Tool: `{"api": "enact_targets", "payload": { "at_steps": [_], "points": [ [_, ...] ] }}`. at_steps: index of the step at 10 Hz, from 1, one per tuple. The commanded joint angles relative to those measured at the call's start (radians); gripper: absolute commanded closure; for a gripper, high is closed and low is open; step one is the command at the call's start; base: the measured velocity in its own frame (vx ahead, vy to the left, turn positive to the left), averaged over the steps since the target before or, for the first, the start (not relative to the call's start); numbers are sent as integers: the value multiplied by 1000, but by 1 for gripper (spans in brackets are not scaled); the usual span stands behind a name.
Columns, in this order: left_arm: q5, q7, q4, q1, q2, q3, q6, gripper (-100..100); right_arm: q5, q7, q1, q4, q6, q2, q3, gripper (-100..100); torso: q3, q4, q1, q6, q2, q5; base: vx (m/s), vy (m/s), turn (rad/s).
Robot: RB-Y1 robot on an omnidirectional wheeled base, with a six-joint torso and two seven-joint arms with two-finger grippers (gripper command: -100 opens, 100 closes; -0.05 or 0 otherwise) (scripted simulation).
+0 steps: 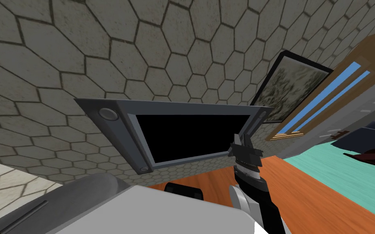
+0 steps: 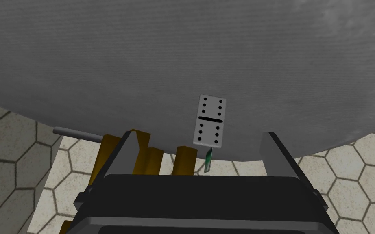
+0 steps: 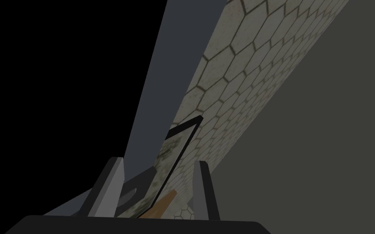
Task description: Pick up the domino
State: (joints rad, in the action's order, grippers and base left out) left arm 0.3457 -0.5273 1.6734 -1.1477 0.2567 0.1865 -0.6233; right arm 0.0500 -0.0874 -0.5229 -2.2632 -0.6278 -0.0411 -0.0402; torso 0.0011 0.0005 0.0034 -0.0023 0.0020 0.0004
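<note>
Left gripper (image 2: pixel 201 136), jaws spread wide, holding nothing, over a round grey top (image 2: pixel 101 73). Domino (image 2: pixel 210 120) flat near that top's near rim, in line between both fingers (image 2: pixel 130 148), touching neither. Below the rim: brown slats (image 2: pixel 148 156), grey rod (image 2: pixel 75 133), small green piece (image 2: pixel 208 161), all partly hidden, identity unclear. Right gripper (image 1: pixel 244 142) raised, jaws apart, empty.
</note>
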Motion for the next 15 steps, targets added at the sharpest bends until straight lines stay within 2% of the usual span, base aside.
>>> {"api": "enact_targets", "payload": {
  "at_steps": [1, 2, 3, 4, 5, 8, 9, 10, 14, 15],
  "points": [
    [20, -13, -21, -13, 10, -22, -35, -100, 0, 0, 0, 0, 0, 0, 0, 0, 0, 0, 0, 0, 0, 0, 14, 86, -154],
    [28, -18, -29, -19, 14, -32, -46, -100, 0, 0, 0, 0, 0, 0, 0, 0, 0, 0, 1, 0, 0, 0, 10, 79, -141],
    [28, -15, -25, -17, 6, -25, -31, -100, 0, 0, 0, 0, 0, 0, 0, 0, 0, 0, 0, 0, 0, 0, 1, 34, -26],
    [30, -17, -26, -17, 6, -26, -34, 0, 0, 0, 0, 0, 0, 0, 0, 0, 0, 0, -2, 0, 0, 0, 0, 7, 3],
    [31, -10, -56, 7, 5, -18, -26, -100, 0, 0, 0, 0, 0, 0, 0, 0, 0, 0, -4, 0, 0, -1, -6, 16, 5],
    [34, 3, -116, 56, 3, -3, -11, -100, 0, 0, 0, 0, 0, 0, 0, 0, 1, 0, -4, 0, 1, -1, -18, 19, 3],
    [34, 0, -102, 45, 2, -6, -14, -100, 0, 0, 0, 0, 0, 0, 0, 0, 1, 0, -4, 0, 1, -1, -6, 8, -2],
    [34, 1, -104, 47, 2, -6, -13, 100, 0, 0, 0, 0, 0, 0, 0, 0, 1, 0, -5, 0, 1, -1, 0, 0, 0],
    [34, 1, -104, 46, 3, -6, -14, 100, 0, 0, 0, 0, 0, 0, 0, 0, 0, 0, -6, -1, 0, -1, 0, 0, 0],
    [34, 1, -104, 46, 3, -6, -14, 0, 0, 0, 0, 0, 0, 0, 0, 0, 0, 0, -6, -1, 0, -1, 0, 0, 0]
  ]
}}
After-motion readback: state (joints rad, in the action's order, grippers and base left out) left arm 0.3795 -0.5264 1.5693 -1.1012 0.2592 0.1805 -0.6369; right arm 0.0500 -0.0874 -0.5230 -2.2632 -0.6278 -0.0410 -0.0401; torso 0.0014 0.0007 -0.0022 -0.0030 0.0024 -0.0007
